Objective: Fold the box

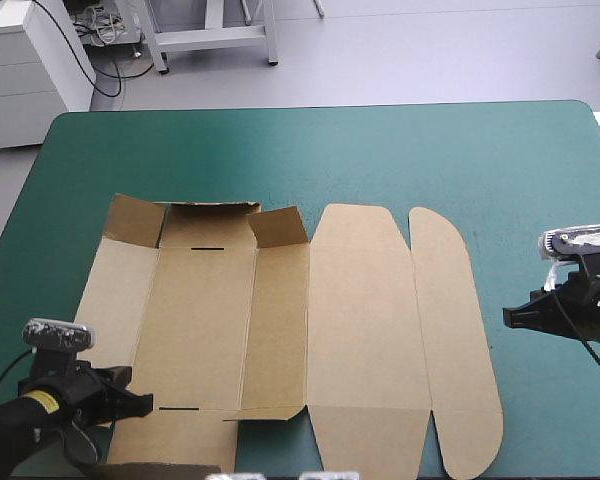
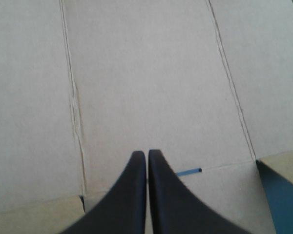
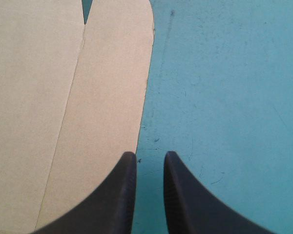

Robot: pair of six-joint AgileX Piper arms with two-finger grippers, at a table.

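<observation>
One cut sheet of plain brown board, the box (image 1: 360, 320), lies almost flat on the teal-green table cover (image 1: 380, 150), toward the near-left part of the table. Its surface is matte and smooth, scored with straight crease lines. At the far end three short flaps (image 1: 277, 226) stand tilted up. The rightmost panel is a long tuck flap (image 1: 455, 340) with rounded corners. I see thin cuts in the board, a far slot (image 1: 208, 246) and a near slot (image 1: 178, 408). My left gripper (image 2: 147, 155) sits over the near-left panels, close by the near slot, its black fingers pressed together into one pointed arch. My right gripper (image 3: 149, 158) is over bare cover just beside the tuck flap's curved edge, its curved fingers slightly parted, holding nothing.
</observation>
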